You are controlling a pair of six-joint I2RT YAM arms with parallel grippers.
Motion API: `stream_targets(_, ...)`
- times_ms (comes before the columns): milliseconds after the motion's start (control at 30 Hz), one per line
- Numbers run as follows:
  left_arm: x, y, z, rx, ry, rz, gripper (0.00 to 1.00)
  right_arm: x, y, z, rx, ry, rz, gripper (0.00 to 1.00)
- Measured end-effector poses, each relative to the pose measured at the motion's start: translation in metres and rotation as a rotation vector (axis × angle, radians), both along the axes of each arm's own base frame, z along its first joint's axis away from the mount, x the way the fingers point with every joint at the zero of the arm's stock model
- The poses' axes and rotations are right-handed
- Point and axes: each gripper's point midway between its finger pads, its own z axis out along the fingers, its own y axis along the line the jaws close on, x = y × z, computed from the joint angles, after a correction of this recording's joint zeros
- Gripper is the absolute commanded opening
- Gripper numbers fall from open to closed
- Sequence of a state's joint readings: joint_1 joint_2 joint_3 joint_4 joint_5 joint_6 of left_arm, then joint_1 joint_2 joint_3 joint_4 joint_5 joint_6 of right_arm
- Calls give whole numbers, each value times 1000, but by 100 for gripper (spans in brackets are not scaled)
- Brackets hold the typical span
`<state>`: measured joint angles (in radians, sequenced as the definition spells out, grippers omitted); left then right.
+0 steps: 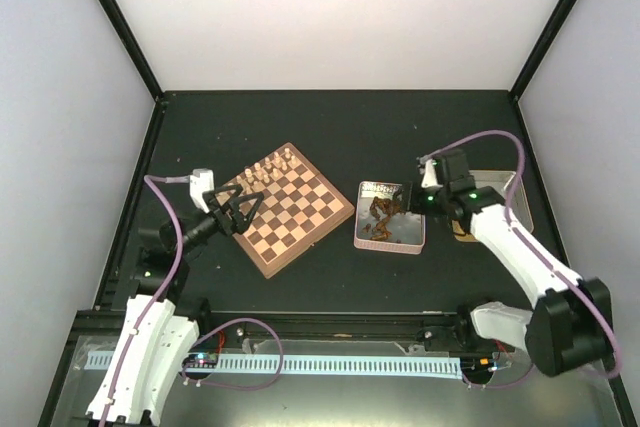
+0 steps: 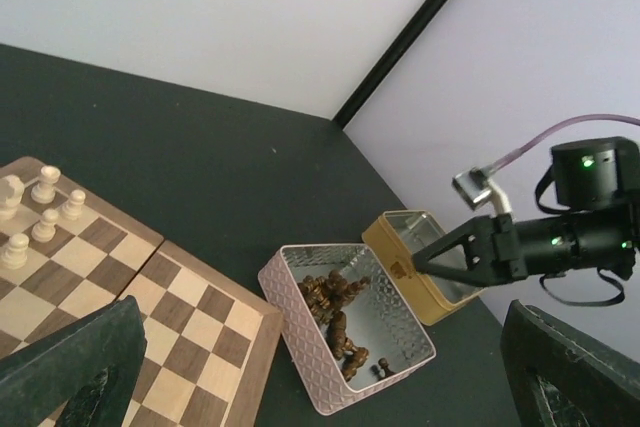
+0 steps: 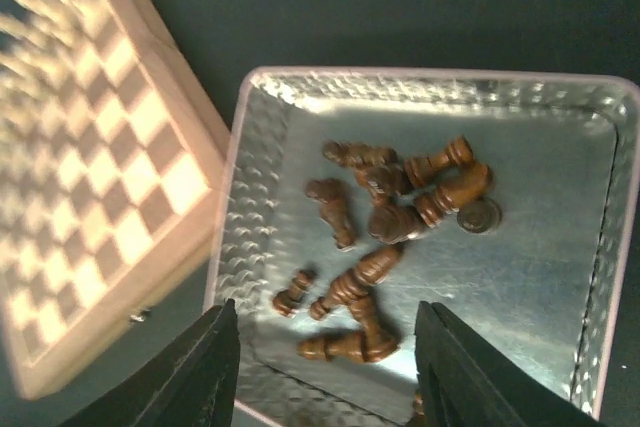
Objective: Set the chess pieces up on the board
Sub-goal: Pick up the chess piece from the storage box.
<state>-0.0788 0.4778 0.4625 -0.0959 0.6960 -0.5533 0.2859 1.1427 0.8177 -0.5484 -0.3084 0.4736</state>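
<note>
Remotely, I held the right gripper [image 3: 325, 312], fingers apart and empty, over the chess pieces [image 3: 395, 209] heaped in the tin [image 3: 545, 287] just right of the board [image 1: 300, 212]. The left gripper [image 1: 243, 209] hovered spread wide over the board's left corner.

My bench [image 1: 330, 127] is dark and matte. Three things lie directly on it. The checkered board [image 1: 290, 212] sits at an angle on my left. A silvery tin [image 1: 390, 246] is close beside its right corner, and a tan tray [image 1: 503, 183] is just right of the tin.
</note>
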Motion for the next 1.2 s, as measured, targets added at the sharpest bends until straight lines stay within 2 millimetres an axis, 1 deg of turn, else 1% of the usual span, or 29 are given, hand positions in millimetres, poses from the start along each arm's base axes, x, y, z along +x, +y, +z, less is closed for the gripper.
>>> stream_targets(67, 4, 0, -6, 3, 19, 3, 99, -1, 6, -22, -60, 52, 15, 41)
stream_targets(133, 6, 0, -11, 5, 34, 5, 99, -4, 10, -43, -118, 105, 24, 38)
stream_targets(200, 7, 1, -13, 7, 38, 9, 99, -5, 10, -62, -173, 149, 27, 39)
stream_targets(233, 7, 1, -13, 8, 37, 11, 99, -6, 10, -69, -194, 165, 30, 41)
stream_targets(300, 7, 1, -12, 11, 29, 12, 99, -6, 10, -80, -237, 189, 32, 45)
stream_targets(367, 7, 1, -11, 14, 21, 13, 99, -3, 14, -86, -269, 203, 36, 45)
stream_targets(533, 8, 2, -10, 19, 14, 19, 99, 11, 21, -92, -333, 191, 24, 41)
stream_targets(700, 8, 4, -9, 22, 6, 29, 99, 21, 19, -95, -379, 179, -6, 29)
stream_targets(800, 9, 4, -9, 25, 4, 35, 99, 25, 17, -97, -400, 177, -26, 24)
stream_targets(933, 9, 5, -9, 27, 2, 41, 99, 27, 15, -104, -425, 185, -33, 11)
stream_targets(967, 9, 5, -9, 27, 3, 42, 99, 29, 15, -103, -427, 183, -36, 10)
stream_targets(1133, 10, 6, -9, 28, 2, 48, 99, 30, 10, -101, -454, 171, -46, 9)
stream_targets(1200, 11, 7, -9, 29, 3, 54, 99, 30, 7, -95, -460, 156, -55, 9)
